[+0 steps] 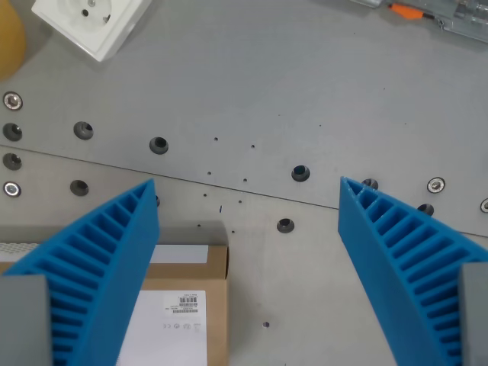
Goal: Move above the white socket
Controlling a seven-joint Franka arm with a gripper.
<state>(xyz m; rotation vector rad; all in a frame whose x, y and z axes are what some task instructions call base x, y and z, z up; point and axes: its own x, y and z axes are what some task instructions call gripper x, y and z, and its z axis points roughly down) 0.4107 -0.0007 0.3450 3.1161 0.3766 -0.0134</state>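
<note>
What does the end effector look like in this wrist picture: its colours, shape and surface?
The end effector has two bright blue fingers, each a wedge tapering to a pointed tip, with ribbed, ladder-like slots along the outer side. Grey blocks sit at their bases. No cables or markings are visible.

Cardboard box below (table not bare).

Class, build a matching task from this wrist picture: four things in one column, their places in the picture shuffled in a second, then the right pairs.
Things:
1. white socket
2. cardboard box
3. orange-tipped tool
4. yellow object

Places:
A. bottom, beside the left blue finger
B. top right edge
C. far left edge, near the top
D. top left, cut off by the upper edge

Pairs: 1-D, 2-A, 3-B, 4-C
</note>
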